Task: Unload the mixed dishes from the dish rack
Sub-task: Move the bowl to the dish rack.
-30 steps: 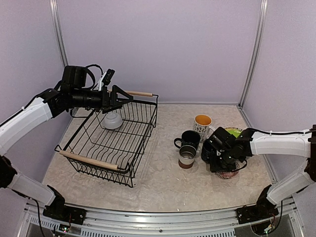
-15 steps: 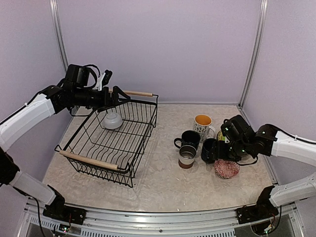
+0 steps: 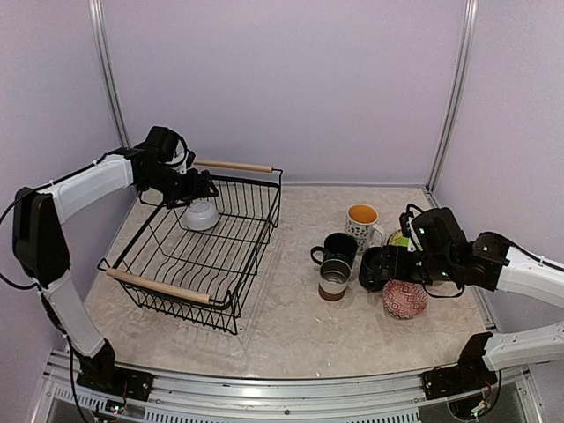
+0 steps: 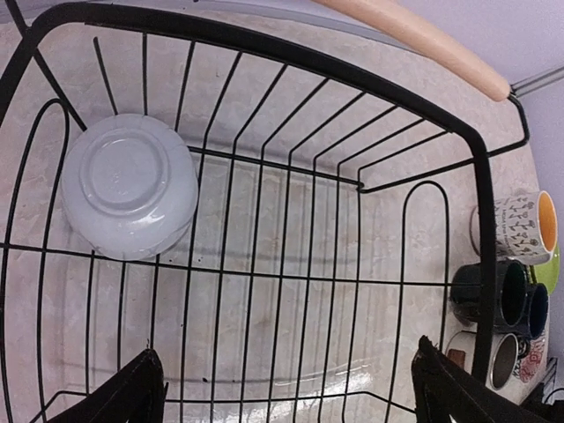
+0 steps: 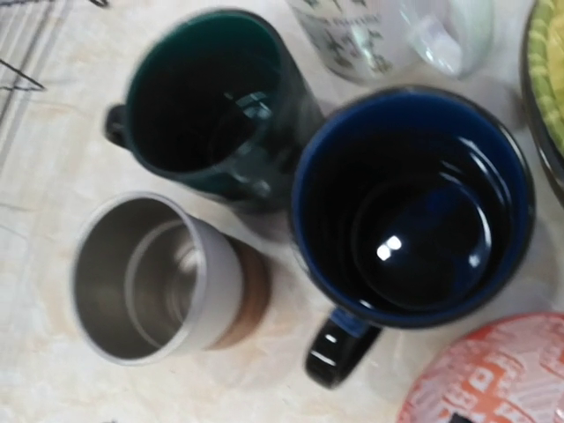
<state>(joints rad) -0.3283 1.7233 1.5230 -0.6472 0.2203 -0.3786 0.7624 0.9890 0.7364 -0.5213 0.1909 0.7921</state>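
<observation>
Black wire formed the dish rack (image 3: 198, 256), the largest thing on the pale marbled table (image 3: 291, 326). It stood on the left side, with a light wooden handle (image 3: 159, 286) at its near end. The left gripper (image 4: 295, 392) hovered above the rack, its jaws spread wide and holding nothing. One white bowl (image 4: 129, 185) lay upside down on the rack floor, at the far left.

The right gripper (image 3: 401, 257) hung low over the dishes grouped on the right of the table. It was mostly open, though whether it was moving could not be judged. Under it stood a dark blue mug (image 5: 414, 211), just beside a dark green mug (image 5: 211, 97). Behind them stood a patterned white mug (image 3: 361, 222), orange inside, and a lime green plate (image 5: 546, 70) showed at the edge. An overturned red and white bowl (image 3: 404, 300) lay near the blue mug. The smallest, a steel cup (image 5: 145, 278) with a brown base, stood upright beside the green mug.
</observation>
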